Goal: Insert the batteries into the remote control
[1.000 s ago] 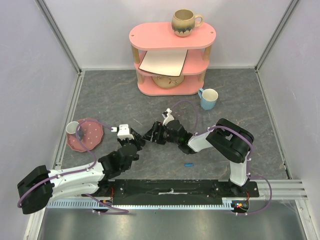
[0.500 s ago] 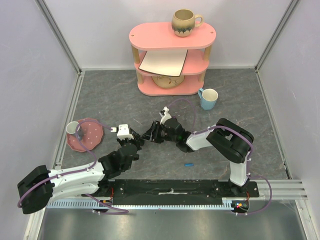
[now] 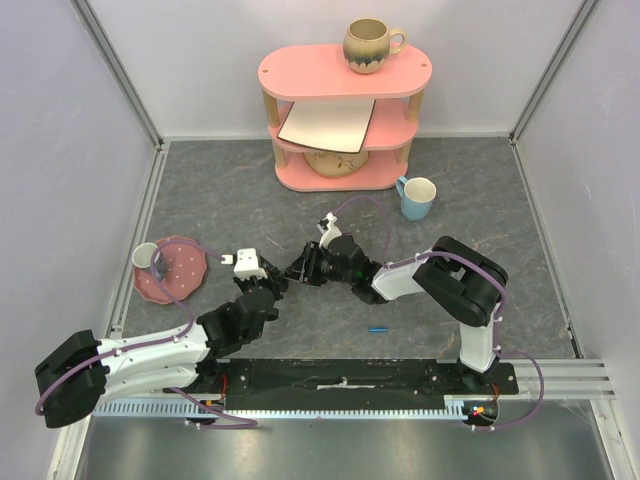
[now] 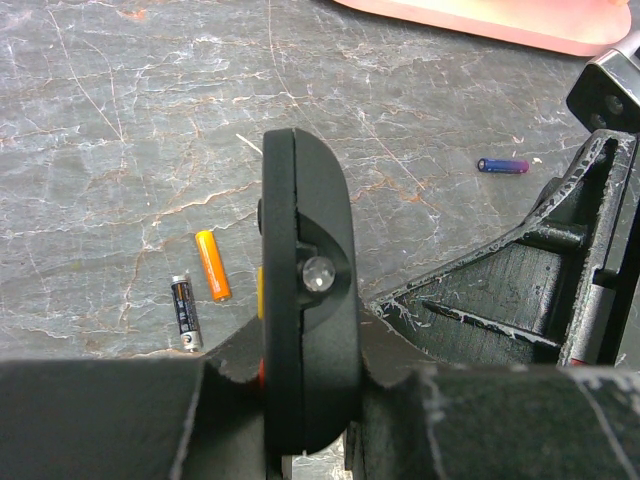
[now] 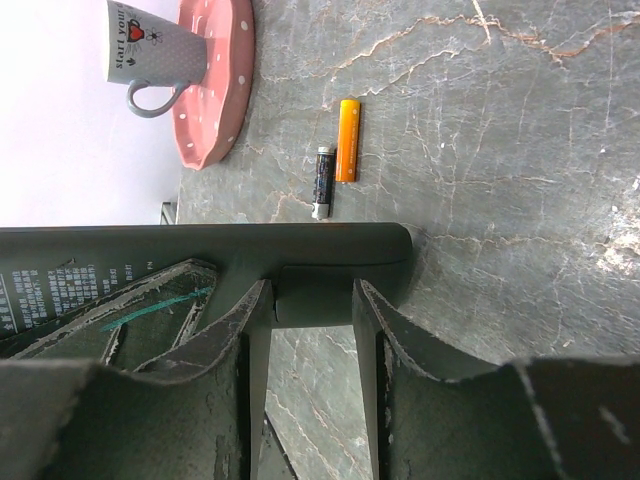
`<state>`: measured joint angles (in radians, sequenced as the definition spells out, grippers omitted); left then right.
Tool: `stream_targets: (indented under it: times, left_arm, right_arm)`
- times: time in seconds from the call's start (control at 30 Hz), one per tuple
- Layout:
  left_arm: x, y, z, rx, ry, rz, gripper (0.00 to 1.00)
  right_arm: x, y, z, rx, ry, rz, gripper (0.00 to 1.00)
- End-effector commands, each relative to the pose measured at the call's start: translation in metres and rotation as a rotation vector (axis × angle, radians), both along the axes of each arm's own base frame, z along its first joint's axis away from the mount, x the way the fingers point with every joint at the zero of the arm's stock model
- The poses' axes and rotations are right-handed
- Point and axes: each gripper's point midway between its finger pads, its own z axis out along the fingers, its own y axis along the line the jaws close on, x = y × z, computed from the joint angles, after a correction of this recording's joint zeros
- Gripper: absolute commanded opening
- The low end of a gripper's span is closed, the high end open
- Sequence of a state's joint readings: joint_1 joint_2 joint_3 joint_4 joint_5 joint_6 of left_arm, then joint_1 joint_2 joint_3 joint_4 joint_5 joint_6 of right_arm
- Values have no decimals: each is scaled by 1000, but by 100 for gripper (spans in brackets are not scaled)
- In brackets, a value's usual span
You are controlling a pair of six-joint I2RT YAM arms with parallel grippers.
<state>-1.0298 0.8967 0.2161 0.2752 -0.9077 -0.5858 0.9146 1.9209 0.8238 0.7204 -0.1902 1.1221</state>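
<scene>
Spreading under everything is a grey marbled table (image 3: 480,200), closed in by pale walls (image 3: 60,120) on three sides. At its far edge stands a pink shelf (image 3: 300,70) with a brown mug (image 3: 368,45) on top, a white board (image 3: 325,124) on the middle level and a bowl (image 3: 335,162) below. A blue cup (image 3: 417,197) sits just to its right. On the left, a grey mug (image 3: 146,257) rests on a pink plate (image 3: 185,272). A small blue cylinder (image 3: 377,328) lies near the arm bases. The left gripper (image 3: 268,287) is clenched on the remote (image 4: 300,300), holding it on edge above the table. The right gripper (image 5: 313,300) straddles the remote's long edge with fingers apart; whether they press on it cannot be told. On the table beyond lie a dark battery (image 4: 185,312) just beside an orange cylinder (image 4: 212,265), and a purple-and-blue battery (image 4: 503,165) well apart.
</scene>
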Motion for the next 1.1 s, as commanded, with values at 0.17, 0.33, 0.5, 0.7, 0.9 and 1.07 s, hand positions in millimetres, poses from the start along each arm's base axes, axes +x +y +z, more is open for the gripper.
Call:
stream_targets:
  times: [0.17, 0.33, 0.5, 0.7, 0.9, 1.07]
  left_arm:
    - [-11, -22, -11, 23, 56, -124, 2]
    - [-11, -22, -11, 31, 57, -119, 2]
    - [-10, -20, -10, 41, 56, -110, 2]
    - [-9, -20, -12, 44, 60, -104, 2]
    - [-9, -20, -12, 47, 65, -97, 2]
    - [-9, -18, -13, 48, 69, -88, 2]
  right_arm:
    - [-35, -27, -75, -243, 116, 45, 43]
    - [-36, -29, -76, -233, 121, 47, 43]
    - [-36, -29, -73, -215, 116, 51, 42]
    - [-39, -29, -72, -209, 109, 71, 42]
    - [-41, -30, -71, -205, 107, 79, 42]
    - [-42, -32, -69, -199, 103, 81, 42]
